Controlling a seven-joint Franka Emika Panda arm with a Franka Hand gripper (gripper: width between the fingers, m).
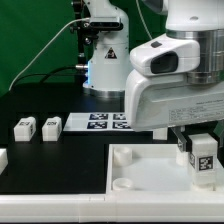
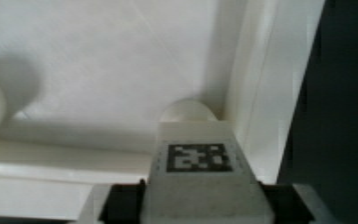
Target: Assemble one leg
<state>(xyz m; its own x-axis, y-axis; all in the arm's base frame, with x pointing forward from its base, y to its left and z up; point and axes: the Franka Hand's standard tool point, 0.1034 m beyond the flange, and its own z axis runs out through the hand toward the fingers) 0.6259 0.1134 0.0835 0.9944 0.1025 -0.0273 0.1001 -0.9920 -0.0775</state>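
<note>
White leg (image 1: 202, 153), gripped inside end effector (image 1: 201, 166)

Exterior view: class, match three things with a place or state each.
1. two-finger pincer
2. thin flat white marker board
3. large flat white board with round sockets

a. foreground, toward the exterior view's right
b. shut on a small white tagged plastic leg
c. farther back, near the middle

Pairs: 1-b, 2-c, 3-a
</note>
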